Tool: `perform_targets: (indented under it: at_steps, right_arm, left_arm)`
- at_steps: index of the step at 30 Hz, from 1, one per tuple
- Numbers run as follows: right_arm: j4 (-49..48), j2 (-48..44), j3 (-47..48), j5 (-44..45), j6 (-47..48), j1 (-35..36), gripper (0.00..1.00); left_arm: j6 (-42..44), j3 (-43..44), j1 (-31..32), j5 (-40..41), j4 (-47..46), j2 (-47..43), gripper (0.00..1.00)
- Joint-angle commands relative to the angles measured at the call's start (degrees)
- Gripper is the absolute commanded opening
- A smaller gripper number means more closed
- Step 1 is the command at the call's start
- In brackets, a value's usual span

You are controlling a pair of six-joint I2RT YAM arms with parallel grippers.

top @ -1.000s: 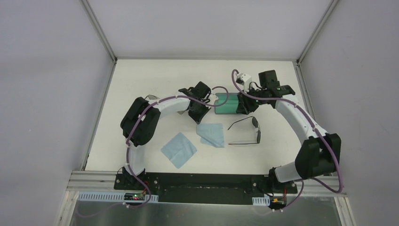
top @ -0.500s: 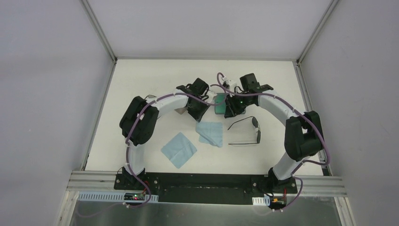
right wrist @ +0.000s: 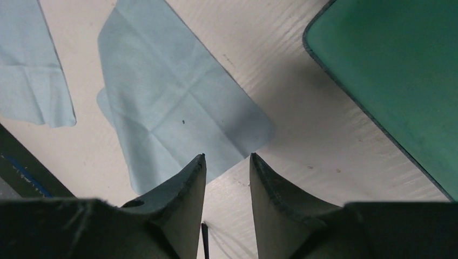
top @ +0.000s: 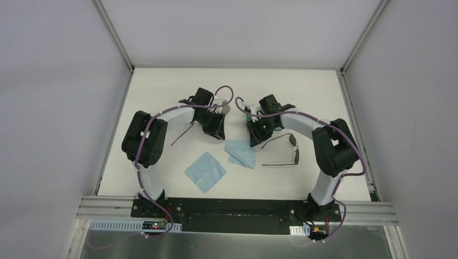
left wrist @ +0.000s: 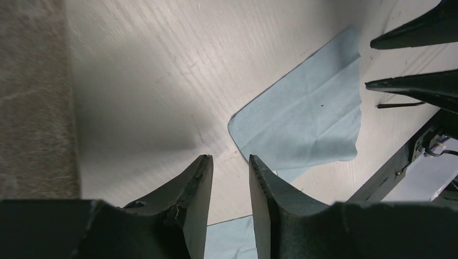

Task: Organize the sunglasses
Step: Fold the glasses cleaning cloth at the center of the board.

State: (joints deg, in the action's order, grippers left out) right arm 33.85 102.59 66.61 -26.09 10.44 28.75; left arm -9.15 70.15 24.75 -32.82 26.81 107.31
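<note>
One pair of black sunglasses [top: 283,150] lies open on the table right of centre. One of its thin arms shows between my right fingers [right wrist: 204,240]. Of the second pair only a thin black arm [top: 181,135] shows, sticking out from under my left arm. My left gripper [top: 219,132] [left wrist: 229,157] hovers over bare table, jaws slightly apart and empty. My right gripper [top: 253,141] [right wrist: 227,155] hovers at the corner of a light blue cloth [right wrist: 178,108], jaws slightly apart and empty.
A green case [right wrist: 399,81] lies just beyond my right gripper, mostly hidden under that arm in the top view [top: 276,125]. A beige case [left wrist: 32,97] lies just beyond my left gripper. Two light blue cloths [top: 241,152] [top: 205,171] lie in the middle.
The right gripper has left the green case. The left one swung left. The right one swung left and nearer, over the cloth's corner.
</note>
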Motion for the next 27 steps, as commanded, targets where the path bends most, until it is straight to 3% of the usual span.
perform_targets:
  at_steps: [1,11,16,27]
  right_arm:
    - [-3.5,0.7,0.1,4.1,-3.8,0.2,0.38]
    - [-5.2,3.4,1.3,5.4,-5.5,0.3,0.37]
    - [-6.3,4.9,1.4,4.3,-6.1,0.4,0.35]
    - [-6.1,5.7,1.9,5.7,-5.3,0.4,0.24]
  left_arm:
    - [-3.5,-3.4,0.6,-1.2,-5.2,-4.4,0.32]
    - [-5.5,-6.7,0.6,0.1,-9.0,-5.7,0.34]
    - [-7.0,-4.9,0.6,0.4,-10.1,-3.6,0.3]
    - [-7.2,-4.7,0.7,-0.3,-11.0,-1.2,0.28]
